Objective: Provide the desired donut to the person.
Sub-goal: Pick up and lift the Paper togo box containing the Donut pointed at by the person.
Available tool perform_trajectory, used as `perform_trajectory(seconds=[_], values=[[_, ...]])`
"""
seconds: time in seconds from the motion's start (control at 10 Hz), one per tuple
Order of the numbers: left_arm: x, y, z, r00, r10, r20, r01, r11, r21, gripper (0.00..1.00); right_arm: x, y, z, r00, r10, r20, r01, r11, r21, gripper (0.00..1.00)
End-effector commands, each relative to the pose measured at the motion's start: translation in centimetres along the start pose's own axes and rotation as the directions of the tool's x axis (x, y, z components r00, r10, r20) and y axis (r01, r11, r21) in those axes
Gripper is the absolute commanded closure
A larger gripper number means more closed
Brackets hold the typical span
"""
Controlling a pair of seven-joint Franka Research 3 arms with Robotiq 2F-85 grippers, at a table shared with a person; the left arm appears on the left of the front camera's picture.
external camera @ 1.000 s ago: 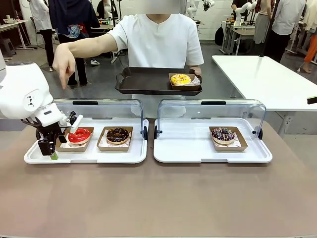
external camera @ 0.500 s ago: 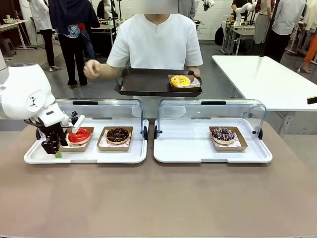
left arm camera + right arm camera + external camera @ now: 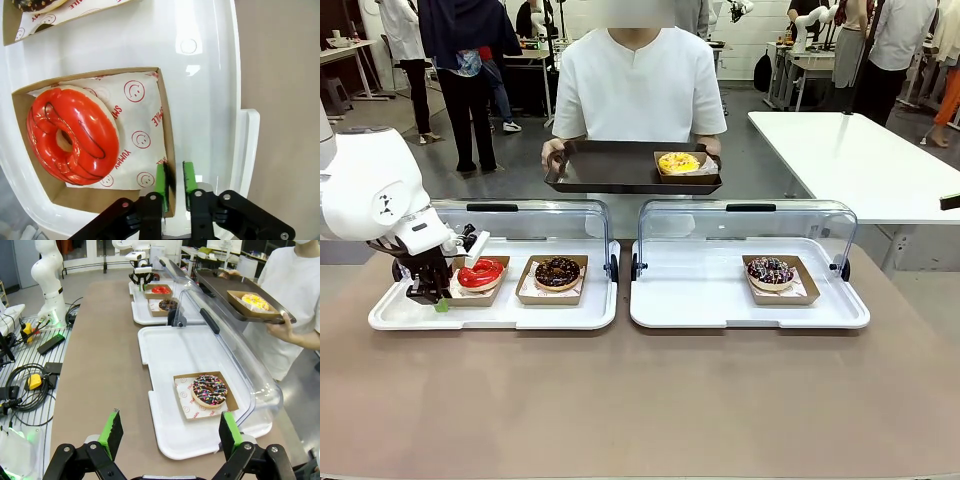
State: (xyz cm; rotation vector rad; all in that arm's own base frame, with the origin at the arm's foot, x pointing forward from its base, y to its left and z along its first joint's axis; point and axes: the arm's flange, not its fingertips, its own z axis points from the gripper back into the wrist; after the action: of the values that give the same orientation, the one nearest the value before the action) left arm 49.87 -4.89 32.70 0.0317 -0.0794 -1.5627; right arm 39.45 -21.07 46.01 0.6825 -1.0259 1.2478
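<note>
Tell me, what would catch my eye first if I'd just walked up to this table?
Likely the glossy red donut in its cardboard box at the left end of the left white tray, where the left gripper has its green pads either side of the box's wall. Next, the person in white across the table, holding out a dark tray carrying a yellow donut.

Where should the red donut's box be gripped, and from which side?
Grip the box by its thin upright side wall, the one next to the tray rim, coming straight down with one pad inside and one outside. The glazed donut fills the middle, so the bare wall is probably the cleanest hold. The left tool straddles that wall.
</note>
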Motion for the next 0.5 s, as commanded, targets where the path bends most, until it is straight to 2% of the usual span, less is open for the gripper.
perform_trajectory(seconds=[0.0,0.2,0.4], values=[[-0.3,0.2,0.1,1.0,-0.002,0.012,0.002,1.0,0.009,1.0,0.1,0.1,0.0,1.0,-0.021,0.005,0.021,1.0,0.003,0.0],[-0.4,-0.1,0.6,1.0,-0.017,0.005,0.017,1.0,0.019,1.0,0.1,0.1,0.0,1.0,-0.021,0.005,0.021,1.0,0.003,0.0],[-0.2,-1.9,1.8,1.0,-0.009,-0.027,0.01,1.0,0.017,1.0,0.1,0.1,0.0,1.0,-0.021,0.005,0.021,1.0,0.003,0.0]])
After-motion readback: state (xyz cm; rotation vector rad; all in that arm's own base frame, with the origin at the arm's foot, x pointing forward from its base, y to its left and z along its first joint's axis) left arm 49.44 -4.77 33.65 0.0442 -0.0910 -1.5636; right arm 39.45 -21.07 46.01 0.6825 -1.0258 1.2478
